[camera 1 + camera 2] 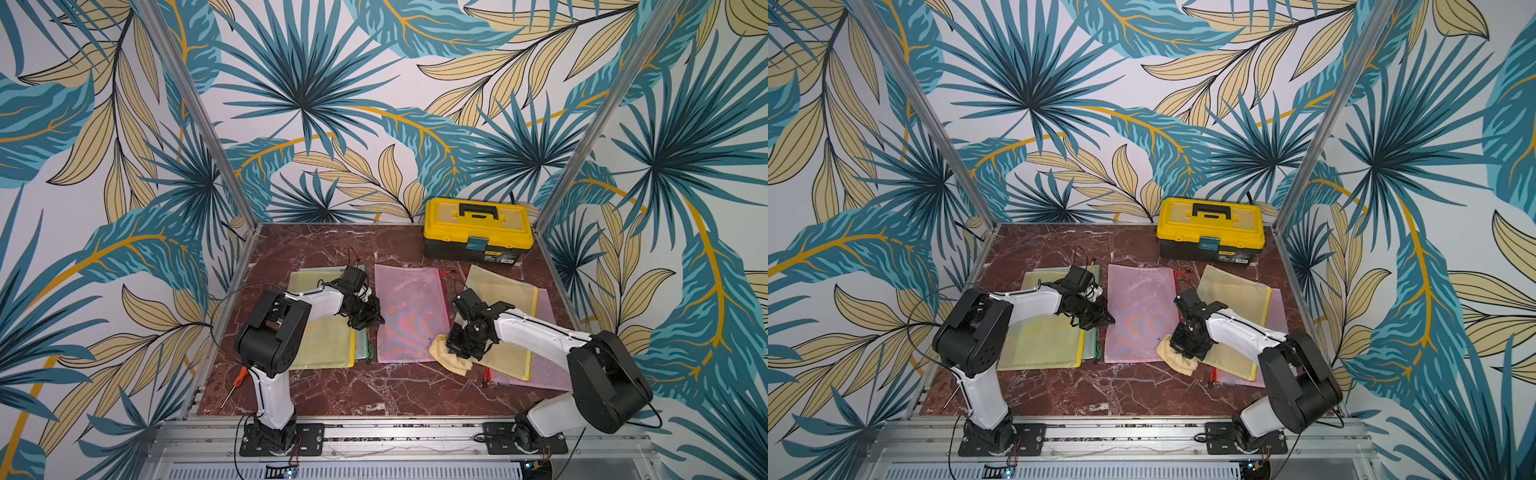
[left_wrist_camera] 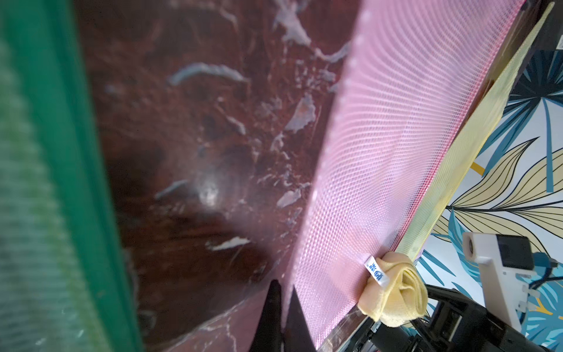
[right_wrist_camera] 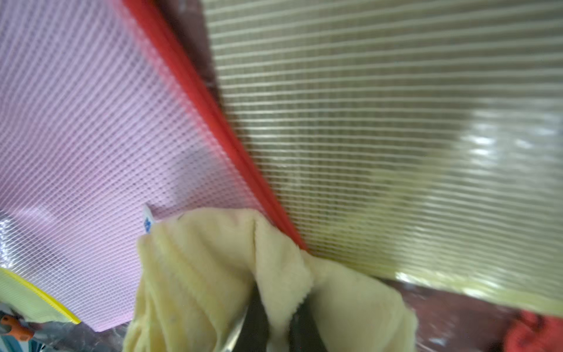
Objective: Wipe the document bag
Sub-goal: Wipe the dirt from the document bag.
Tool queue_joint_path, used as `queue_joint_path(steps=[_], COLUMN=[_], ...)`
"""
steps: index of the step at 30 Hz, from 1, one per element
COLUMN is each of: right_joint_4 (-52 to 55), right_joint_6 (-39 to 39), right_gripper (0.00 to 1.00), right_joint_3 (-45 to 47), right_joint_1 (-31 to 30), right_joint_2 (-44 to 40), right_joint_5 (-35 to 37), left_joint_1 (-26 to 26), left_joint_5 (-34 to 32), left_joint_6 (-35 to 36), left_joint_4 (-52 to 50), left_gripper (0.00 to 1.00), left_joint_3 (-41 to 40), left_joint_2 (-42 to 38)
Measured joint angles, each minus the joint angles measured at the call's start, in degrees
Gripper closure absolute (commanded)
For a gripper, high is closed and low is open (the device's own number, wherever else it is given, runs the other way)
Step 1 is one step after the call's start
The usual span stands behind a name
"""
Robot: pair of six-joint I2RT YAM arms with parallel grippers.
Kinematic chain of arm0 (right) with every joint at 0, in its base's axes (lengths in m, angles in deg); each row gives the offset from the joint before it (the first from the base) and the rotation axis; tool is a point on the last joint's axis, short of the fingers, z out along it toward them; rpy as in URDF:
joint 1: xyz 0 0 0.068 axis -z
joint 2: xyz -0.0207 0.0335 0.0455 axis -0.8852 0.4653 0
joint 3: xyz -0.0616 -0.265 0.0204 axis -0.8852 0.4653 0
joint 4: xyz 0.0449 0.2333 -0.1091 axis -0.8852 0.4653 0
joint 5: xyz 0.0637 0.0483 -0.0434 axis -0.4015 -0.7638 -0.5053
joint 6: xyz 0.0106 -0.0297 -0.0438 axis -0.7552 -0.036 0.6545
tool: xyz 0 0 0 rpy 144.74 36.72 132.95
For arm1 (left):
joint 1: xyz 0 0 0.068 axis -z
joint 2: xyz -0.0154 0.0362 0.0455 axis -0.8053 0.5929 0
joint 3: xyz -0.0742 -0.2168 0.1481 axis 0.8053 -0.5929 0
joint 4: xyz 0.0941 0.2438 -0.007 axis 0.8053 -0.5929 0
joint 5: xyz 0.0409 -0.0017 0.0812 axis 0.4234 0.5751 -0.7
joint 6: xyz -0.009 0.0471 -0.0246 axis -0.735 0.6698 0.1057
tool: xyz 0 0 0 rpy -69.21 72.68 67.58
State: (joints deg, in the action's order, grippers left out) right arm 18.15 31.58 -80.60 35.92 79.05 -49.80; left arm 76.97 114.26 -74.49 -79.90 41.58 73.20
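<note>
Document bag (image 1: 409,311), the pink mesh one, lies flat on the bench (image 1: 353,386), out from the yellow toolbox (image 1: 478,230) toward the robot and a little to the toolbox's left, not touching it. Cloth (image 1: 451,359), pale yellow and bunched, sits straight out from the toolbox and well apart from it. Part of it rests on the bag's corner toward the robot on the toolbox's side, the rest on bare bench. Right arm (image 1: 536,332): right jaws clamped on the cloth. In the right wrist view the dark fingers (image 3: 256,320) pinch a fold, and the cloth is pressed down where pink mesh meets the red zip. Left arm (image 1: 316,297): left jaws together, holding the bag's edge. In the left wrist view their tips stand at the bag's long edge on the side away from the toolbox, pinching the mesh. Progress, as a judgement: cloth is in hand and in contact, so the pickup is done, but it covers only that one corner. The long run of pink surface up toward the toolbox shows no streak, damp patch or dirt, so how much has been wiped cannot be read. Likely left: strokes over the rest of the face toward the toolbox. Two other stacks, a yellow bag (image 1: 507,299) directly in front of the toolbox and another yellow bag (image 1: 320,345) far to its left, lie apart from the cloth.
</note>
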Motion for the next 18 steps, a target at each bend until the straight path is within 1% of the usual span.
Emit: queue_joint_path(steps=[2, 4, 7, 9, 11, 14, 16, 18], right_joint_4=[1.4, 2.7, 2.8, 0.7, -2.5, -5.0, -6.3, -8.2], right_joint_6=[-0.3, -0.7, -1.1, -1.3, -1.6, -2.3, -2.4, -2.4], right_gripper=[1.00, 1.00, 1.00, 1.00, 1.00, 1.00, 1.00, 1.00], right_joint_3=[-1.5, -5.7, -17.9, -26.4, -30.6, -29.9, -26.0, -19.6], right_joint_1=[-1.8, -5.6, -12.9, -17.0, -19.3, -19.8, -18.4, -15.2], right_joint_2=[0.9, 4.7, 15.4, 22.6, 26.5, 27.1, 25.7, 22.0], right_joint_5=[1.1, 1.9, 1.6, 0.6, -1.0, -2.4, -2.9, -4.3], left_joint_1=[-0.2, -0.4, -0.4, -0.4, -0.4, -0.5, -0.5, -0.5], left_joint_5=[0.0, 0.0, 0.0, 0.1, 0.3, 0.5, 0.6, 1.1], left_joint_6=[0.1, 0.1, 0.1, 0.2, 0.2, 0.3, 0.3, 0.3], left_joint_4=[0.0, 0.0, 0.0, 0.0, 0.0, 0.0, 0.0, -0.1], left_gripper=[1.00, 1.00, 1.00, 1.00, 1.00, 1.00, 1.00, 1.00], left_joint_3=[0.0, 0.0, 0.0, 0.0, 0.0, 0.0, 0.0, 0.0], left_joint_2=[0.0, 0.0, 0.0, 0.0, 0.0, 0.0, 0.0, 0.0])
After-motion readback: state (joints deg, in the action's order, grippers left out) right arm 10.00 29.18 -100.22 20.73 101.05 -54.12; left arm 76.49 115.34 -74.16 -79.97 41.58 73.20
